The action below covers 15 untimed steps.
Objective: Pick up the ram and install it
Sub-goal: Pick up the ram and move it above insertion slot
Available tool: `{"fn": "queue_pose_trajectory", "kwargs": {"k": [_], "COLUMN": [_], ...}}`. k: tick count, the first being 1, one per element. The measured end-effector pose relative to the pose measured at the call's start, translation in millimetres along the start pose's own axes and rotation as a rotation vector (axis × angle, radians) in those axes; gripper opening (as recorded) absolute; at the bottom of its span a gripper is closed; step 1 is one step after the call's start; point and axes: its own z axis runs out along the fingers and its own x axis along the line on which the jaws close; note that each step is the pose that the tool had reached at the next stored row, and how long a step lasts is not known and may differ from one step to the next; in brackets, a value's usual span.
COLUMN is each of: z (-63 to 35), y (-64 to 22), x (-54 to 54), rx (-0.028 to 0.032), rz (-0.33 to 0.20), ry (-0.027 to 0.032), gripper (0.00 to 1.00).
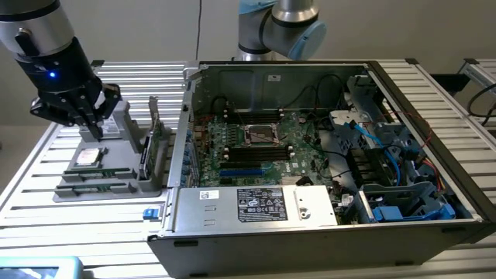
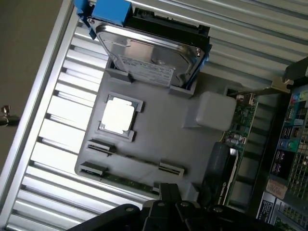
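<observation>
Two ram sticks lie on edge in holders along the front of the grey parts tray: one nearest the front, another just behind it. In the wrist view the front ram shows as a thin green edge. My gripper hangs above the tray's front part, a good way above the ram. Its fingers are shut with nothing between them. The gripper's dark fingertips point down towards the ram end of the tray.
An open computer case stands on the exterior view's right, with the motherboard and its dark memory slots exposed. On the tray also sit a silver hard drive, a processor and an upright green expansion card.
</observation>
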Motion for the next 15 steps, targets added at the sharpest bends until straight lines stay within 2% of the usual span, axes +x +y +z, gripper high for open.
{"fn": "queue_pose_trajectory", "kwargs": {"k": [15], "z": [0.7], "y": [-0.1], "x": [0.0], "rx": [-0.0005], "rz": [-0.273], "ry": [0.0155], "gripper": [0.11]}}
